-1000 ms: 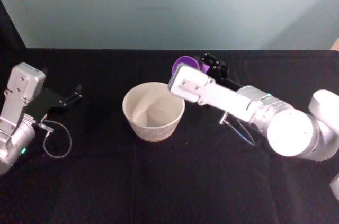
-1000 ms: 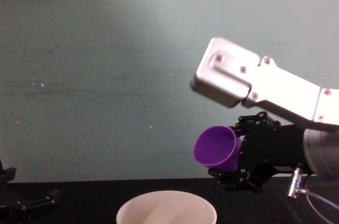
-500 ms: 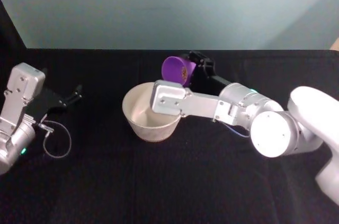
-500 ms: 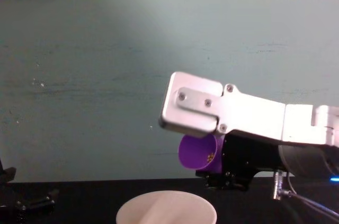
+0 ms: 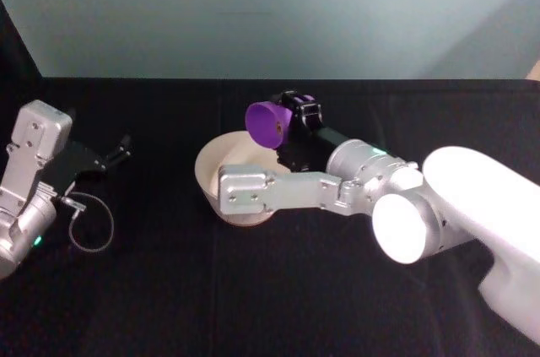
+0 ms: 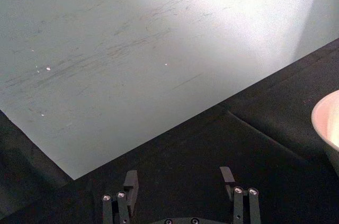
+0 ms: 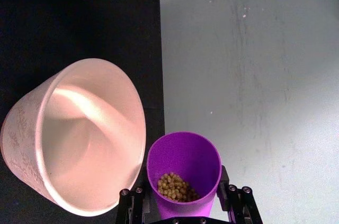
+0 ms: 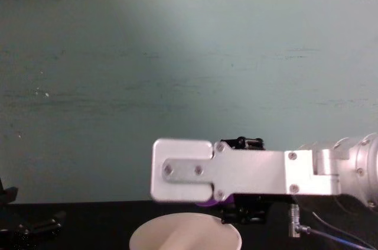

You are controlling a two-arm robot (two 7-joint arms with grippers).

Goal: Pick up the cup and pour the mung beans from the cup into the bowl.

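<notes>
R gripper [image 7: 183, 208]: clamps my purple cup [image 7: 183, 155], tipped by bowl [image 7: 95, 144] rim; mung beans [image 7: 175, 187] may miss if mouth off-centre. L gripper [image 6: 178, 176] idle, wide.

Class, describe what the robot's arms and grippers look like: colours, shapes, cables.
Both arms are silver-white. The right arm has big rounded joints and a flat screwed plate. The left arm trails a thin looped cable. The left gripper and right gripper are black, with slim fingers.

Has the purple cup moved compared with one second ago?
Yes. In the head view the cup has shifted left, from right of the bowl to over its far rim.
</notes>
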